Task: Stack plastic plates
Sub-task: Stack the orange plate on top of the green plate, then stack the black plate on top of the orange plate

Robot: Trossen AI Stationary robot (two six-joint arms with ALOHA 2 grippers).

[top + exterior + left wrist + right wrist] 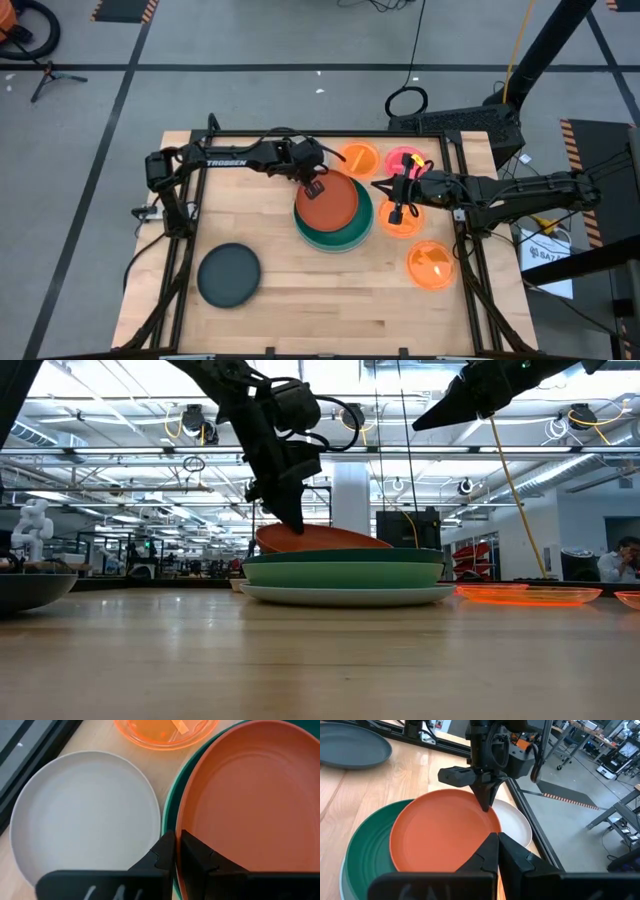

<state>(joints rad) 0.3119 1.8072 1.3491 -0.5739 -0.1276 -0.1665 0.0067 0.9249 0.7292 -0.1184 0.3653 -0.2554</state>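
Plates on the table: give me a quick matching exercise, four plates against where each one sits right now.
Things:
1. rust-orange plate
2. dark grey plate
3. beige plate
4. dark green plate

Places:
A. alone on the wood near the table's front left
B. on top of the stack, its edge at the left pincer
C. in the stack, directly under the top plate
D. flat on the table beside the stack, toward the back

Pairs: 1-B, 2-A, 3-D, 4-C
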